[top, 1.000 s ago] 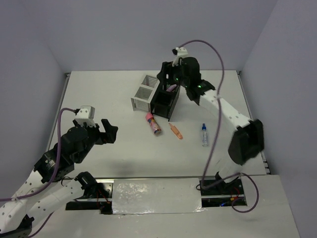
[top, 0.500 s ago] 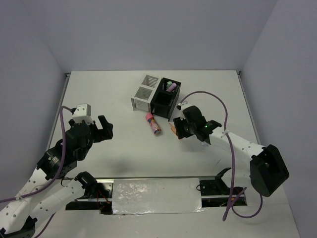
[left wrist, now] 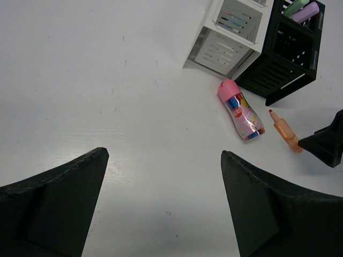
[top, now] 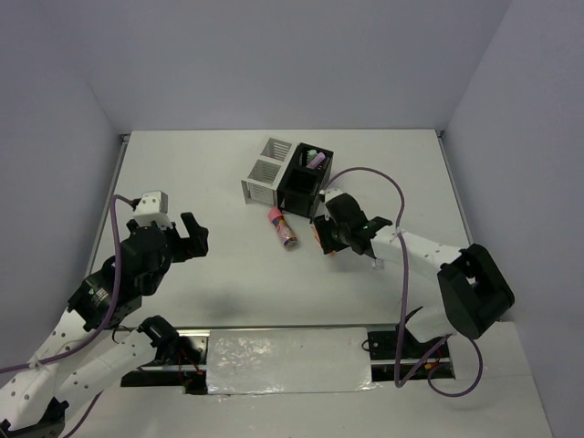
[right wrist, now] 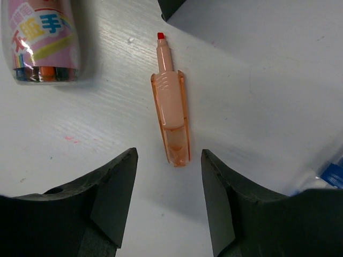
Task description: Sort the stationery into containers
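Orange highlighter (right wrist: pixel 170 126), slim translucent plastic, red-tipped, on matte white table (right wrist: pixel 268 64) inside spread right pincer (right wrist: pixel 169 160); left pincer (left wrist: pixel 163 160) spread.

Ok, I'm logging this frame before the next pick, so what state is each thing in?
Orange highlighter: lying flat, tip uncapped, not gripped.
Pink tube: lying on its side, cap on.
Black box: upright, holding a purple pen and a green pen.
White box: upright, contents unclear.
Left gripper: open, empty.
Right gripper: open, straddling the highlighter.
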Motion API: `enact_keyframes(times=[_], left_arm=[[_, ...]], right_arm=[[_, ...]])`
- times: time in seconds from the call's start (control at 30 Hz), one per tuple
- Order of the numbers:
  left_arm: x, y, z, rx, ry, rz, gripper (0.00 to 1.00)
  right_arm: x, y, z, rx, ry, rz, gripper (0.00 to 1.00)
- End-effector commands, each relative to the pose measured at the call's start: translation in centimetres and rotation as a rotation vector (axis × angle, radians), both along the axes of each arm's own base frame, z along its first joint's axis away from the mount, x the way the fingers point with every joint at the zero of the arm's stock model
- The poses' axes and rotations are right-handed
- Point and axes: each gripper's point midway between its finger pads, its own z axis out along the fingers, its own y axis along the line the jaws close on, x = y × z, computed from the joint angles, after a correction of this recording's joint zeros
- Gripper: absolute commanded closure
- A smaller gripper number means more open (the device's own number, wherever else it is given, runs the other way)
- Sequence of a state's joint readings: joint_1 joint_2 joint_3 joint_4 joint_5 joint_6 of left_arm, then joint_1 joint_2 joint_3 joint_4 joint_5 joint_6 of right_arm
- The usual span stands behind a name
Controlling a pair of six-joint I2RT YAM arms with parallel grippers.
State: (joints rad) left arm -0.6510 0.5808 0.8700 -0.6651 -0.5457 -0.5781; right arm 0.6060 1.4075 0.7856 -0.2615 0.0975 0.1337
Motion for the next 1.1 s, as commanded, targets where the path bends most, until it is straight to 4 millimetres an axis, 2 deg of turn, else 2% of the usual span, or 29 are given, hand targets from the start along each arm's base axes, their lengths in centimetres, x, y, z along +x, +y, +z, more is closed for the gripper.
enact_keyframes(times=[0.0,0.37,0.7,0.97,1.07], left_arm=[[0.3,0.0,1.4,-0.015,-0.038,0.001,0.01],[0.3,-0.9,1.6,-0.016,-0.048,-0.057,0.01],[0.2,-1.2,1.7,-0.024,-0.058,-0.076,0.01],[0.0,-1.2,1.9,-0.035,-0.066,-0.082,0.01],[-0.1,-1.2,2.0,-0.040,-0.068,-0.084,0.01]], right_arm=[[1.9,2.0,1.9,0.093,-0.061,-0.033,0.41],[2.3,2.0,-1.7,0.050,-0.002,-0.070,0.40],[1.4,2.1,-3.5,0.000,0.012,-0.090,0.46],[0.5,2.2,-4.6,-0.038,0.053,-0.109,0.46],[0.1,2.3,-5.0,-0.067,0.050,-0.123,0.53]])
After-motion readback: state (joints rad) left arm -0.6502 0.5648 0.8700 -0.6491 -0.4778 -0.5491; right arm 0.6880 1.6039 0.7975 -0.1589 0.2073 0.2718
